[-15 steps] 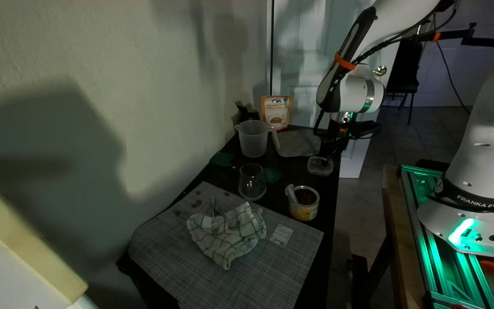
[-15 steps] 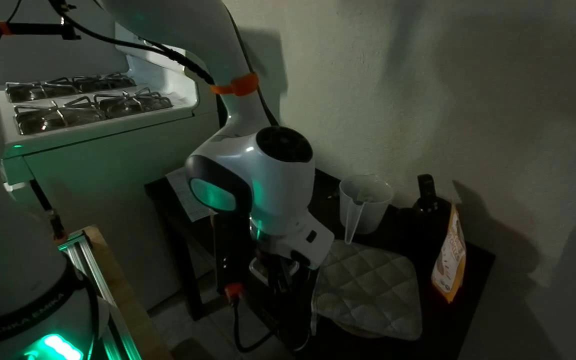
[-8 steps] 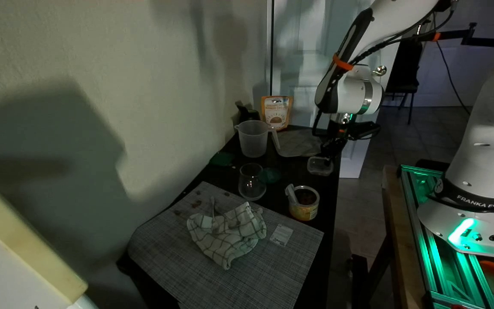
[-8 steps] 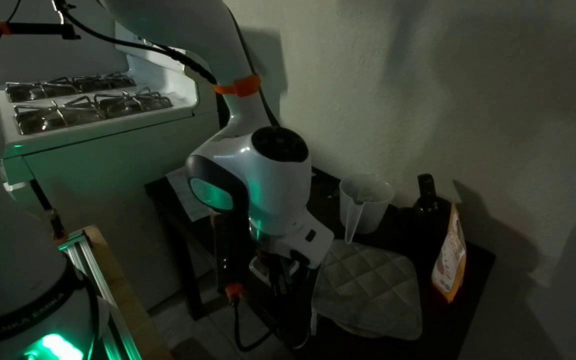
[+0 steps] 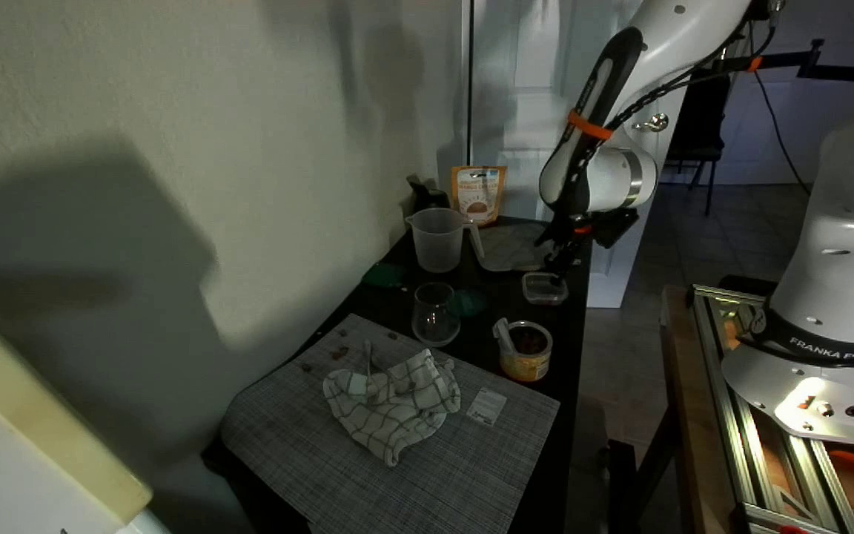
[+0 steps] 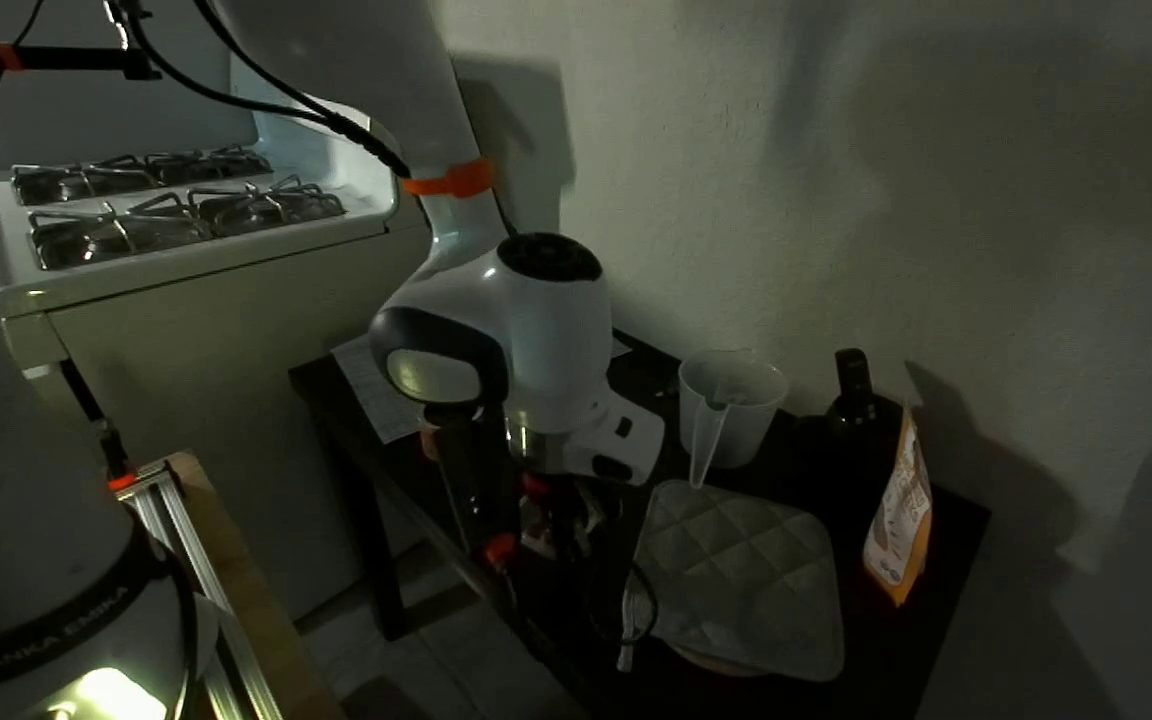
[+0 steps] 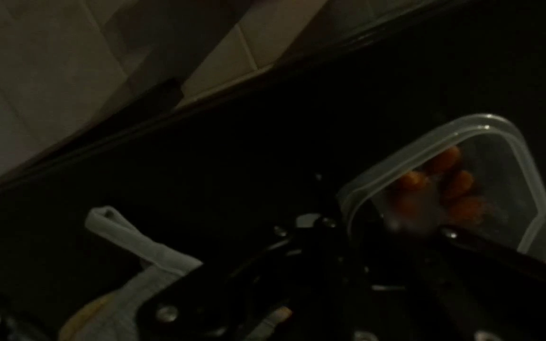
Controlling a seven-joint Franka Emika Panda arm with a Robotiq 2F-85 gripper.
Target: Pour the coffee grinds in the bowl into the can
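Observation:
No bowl shows in these frames. A clear plastic container (image 7: 505, 175) with orange pieces inside fills the right of the wrist view; in an exterior view this container (image 5: 544, 294) is near the table's edge. My gripper (image 7: 349, 222) is dark in the wrist view, its jaws closed over the container's near corner, one finger on each side of the wall. Whether the container touches the table is hard to tell. The can (image 5: 525, 363) stands upright nearer that exterior camera, lid bent up, something dark inside. I cannot make out coffee grinds for certain.
A stemless glass (image 5: 436, 319) stands beside the can, and behind are a measuring jug (image 5: 438, 241), a quilted pad (image 6: 746, 580) and an orange pouch (image 6: 901, 515). A checked cloth (image 5: 397, 408) lies on the grey placemat (image 5: 427, 482). The wall borders the table's far side.
The jaws have closed on the container's wall. Wrist and gripper have tilted, and the container has shifted slightly with them. The robot's base light has turned from green to white.

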